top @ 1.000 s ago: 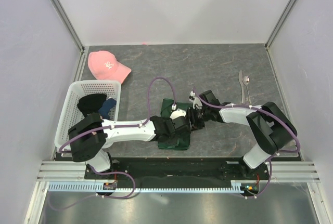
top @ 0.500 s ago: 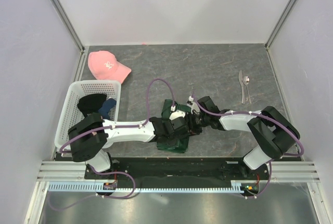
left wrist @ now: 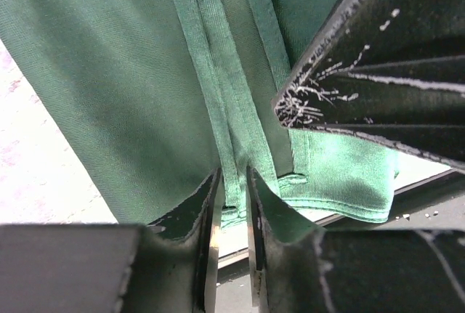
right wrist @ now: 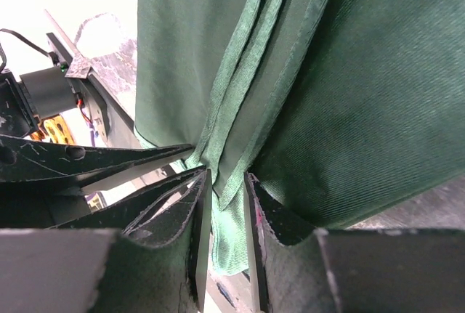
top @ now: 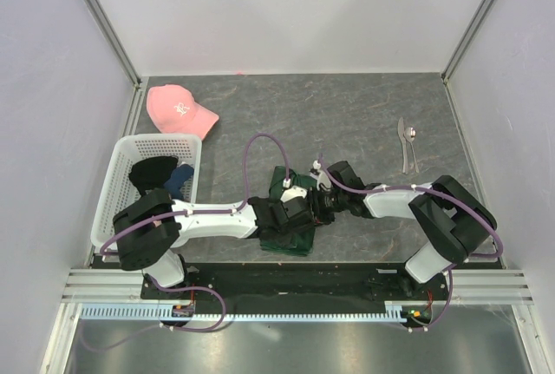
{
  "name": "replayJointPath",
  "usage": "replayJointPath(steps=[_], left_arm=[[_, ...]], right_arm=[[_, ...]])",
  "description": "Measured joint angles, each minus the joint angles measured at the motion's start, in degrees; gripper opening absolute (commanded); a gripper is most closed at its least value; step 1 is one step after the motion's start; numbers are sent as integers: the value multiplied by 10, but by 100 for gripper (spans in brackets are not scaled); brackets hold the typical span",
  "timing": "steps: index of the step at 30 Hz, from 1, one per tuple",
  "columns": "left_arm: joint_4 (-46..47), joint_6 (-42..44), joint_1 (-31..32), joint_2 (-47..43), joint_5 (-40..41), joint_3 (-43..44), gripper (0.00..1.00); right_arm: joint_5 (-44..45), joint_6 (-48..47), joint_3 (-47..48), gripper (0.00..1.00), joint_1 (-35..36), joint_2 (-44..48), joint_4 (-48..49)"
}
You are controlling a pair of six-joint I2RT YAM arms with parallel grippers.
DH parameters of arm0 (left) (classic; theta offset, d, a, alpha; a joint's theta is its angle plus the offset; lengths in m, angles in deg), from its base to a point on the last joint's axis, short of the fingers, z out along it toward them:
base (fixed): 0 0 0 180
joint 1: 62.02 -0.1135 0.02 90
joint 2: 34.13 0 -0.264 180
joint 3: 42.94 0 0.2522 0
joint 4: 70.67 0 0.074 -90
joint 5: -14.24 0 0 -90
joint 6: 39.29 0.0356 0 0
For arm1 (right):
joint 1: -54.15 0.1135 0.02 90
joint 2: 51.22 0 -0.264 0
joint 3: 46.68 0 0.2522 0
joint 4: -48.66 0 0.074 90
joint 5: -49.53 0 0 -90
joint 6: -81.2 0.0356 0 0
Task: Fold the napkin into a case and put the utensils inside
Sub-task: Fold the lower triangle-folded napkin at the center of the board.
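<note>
The dark green napkin (top: 291, 237) lies partly folded near the table's front edge, under both grippers. My left gripper (top: 305, 210) stands at its near edge. In the left wrist view its jaws (left wrist: 232, 182) are slightly open, with a hemmed strip of the napkin (left wrist: 123, 73) between the tips. My right gripper (top: 320, 204) meets it from the right. Its jaws (right wrist: 229, 179) are narrowly open around layered cloth edges of the napkin (right wrist: 349, 88). The utensils (top: 408, 143) lie side by side at the far right, untouched.
A pink cap (top: 178, 108) lies at the back left. A white basket (top: 114, 193) with a black garment (top: 153, 171) stands at the left. The table's front edge and metal rail (top: 295, 283) run just below the napkin.
My right gripper has slid left onto the napkin and narrowed its jaws. My left gripper's jaws have parted a little from shut. The napkin has barely shifted.
</note>
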Motion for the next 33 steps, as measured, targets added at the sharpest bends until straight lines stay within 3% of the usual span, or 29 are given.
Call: replayJointPath(steps=[6, 21, 22, 28, 33], left_arm=[[6, -3, 0, -6, 0, -8, 2], [5, -13, 0, -64, -2, -23, 2], [5, -14, 0, -65, -3, -23, 2], [5, -14, 0, -67, -12, -23, 2], [4, -14, 0, -67, -17, -23, 2]], right_arm=[[0, 5, 0, 32, 9, 0, 0], [6, 36, 0, 29, 41, -8, 24], [8, 40, 0, 22, 44, -8, 27], [17, 58, 0, 6, 51, -10, 41], [17, 85, -1, 1, 59, -34, 70]])
